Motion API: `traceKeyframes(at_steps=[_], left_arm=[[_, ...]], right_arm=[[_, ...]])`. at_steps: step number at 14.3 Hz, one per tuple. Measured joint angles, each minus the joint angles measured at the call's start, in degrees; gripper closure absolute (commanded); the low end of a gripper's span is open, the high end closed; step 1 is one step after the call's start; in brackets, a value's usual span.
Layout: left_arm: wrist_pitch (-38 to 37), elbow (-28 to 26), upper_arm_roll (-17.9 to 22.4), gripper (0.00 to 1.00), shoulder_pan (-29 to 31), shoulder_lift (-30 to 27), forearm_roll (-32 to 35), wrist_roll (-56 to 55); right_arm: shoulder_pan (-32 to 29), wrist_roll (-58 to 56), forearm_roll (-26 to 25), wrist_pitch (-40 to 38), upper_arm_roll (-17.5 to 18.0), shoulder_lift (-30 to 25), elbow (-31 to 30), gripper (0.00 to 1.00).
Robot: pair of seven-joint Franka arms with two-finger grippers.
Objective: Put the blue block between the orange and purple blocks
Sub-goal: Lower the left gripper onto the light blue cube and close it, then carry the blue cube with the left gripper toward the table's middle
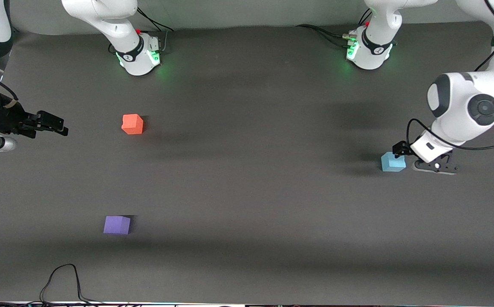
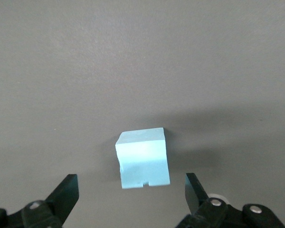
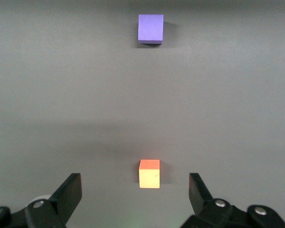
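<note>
The blue block (image 1: pixel 393 162) sits on the dark table (image 1: pixel 247 192) toward the left arm's end. It is a cube, so no side is longer than another. In the left wrist view its face turned to the camera has a tiny square notch in the bottom edge, and the block (image 2: pixel 143 159) is twisted a little, not square to the fingers.

The left gripper (image 1: pixel 423 157) is well above the table, just beside the blue block, at about 3 o'clock from it in the front view. Its black fingers (image 2: pixel 66 197) stand wide apart, with the block ahead of the gap and not touched.

The orange block (image 1: pixel 132 124) is near the right arm's end. The purple block (image 1: pixel 117 224) lies at about 6 o'clock from it, nearer the front camera, well apart. Both are far from the blue block.

The right gripper (image 1: pixel 53 124) waits in the air over the table's edge, at 9 o'clock from the orange block. Its fingers (image 3: pixel 69 194) are spread wide and hold nothing.

Only the right wrist view shows the orange block (image 3: pixel 149 173) and purple block (image 3: pixel 150 28) lined up one past the other. Only the left wrist view shows the notch.

All three blocks look dull and smooth, like foam. The table cover is flat dark grey. A black cable (image 1: pixel 61 281) curls near the front edge.
</note>
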Motion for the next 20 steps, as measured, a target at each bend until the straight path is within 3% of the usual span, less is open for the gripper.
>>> traceKeyframes(at_steps=[8, 9, 10, 11, 12, 18, 20], left_arm=[[11.00, -3.26, 0.01, 0.00, 0.35, 7.44, 0.20, 0.04], [11.98, -3.26, 0.01, 0.11, 0.35, 8.19, 0.20, 0.04], [12.53, -3.25, 0.01, 0.34, 0.36, 8.76, 0.20, 0.03], [12.78, -3.24, 0.01, 0.49, 0.36, 9.06, 0.20, 0.01], [12.90, -3.21, 0.01, 0.54, 0.36, 9.19, 0.20, -0.11], [12.79, -2.61, 0.01, 0.54, 0.36, 8.89, 0.20, -0.69], [8.39, -0.96, 0.01, 0.54, 0.39, 7.24, 0.20, -0.89]], right_arm=[[0.00, 0.00, 0.00, -0.11, 0.00, 0.02, -0.06, 0.00], [0.00, 0.00, 0.00, -0.11, 0.00, 0.02, -0.06, 0.00], [0.00, 0.00, 0.00, -0.11, 0.00, 0.02, -0.06, 0.00], [0.00, 0.00, 0.00, -0.12, 0.00, 0.03, -0.06, 0.00], [0.00, 0.00, 0.00, -0.16, 0.00, 0.08, -0.08, 0.00], [0.00, 0.00, 0.00, -0.20, 0.00, 0.61, -0.10, 0.00], [0.00, 0.00, 0.00, -0.20, 0.00, 0.71, -0.24, 0.00]])
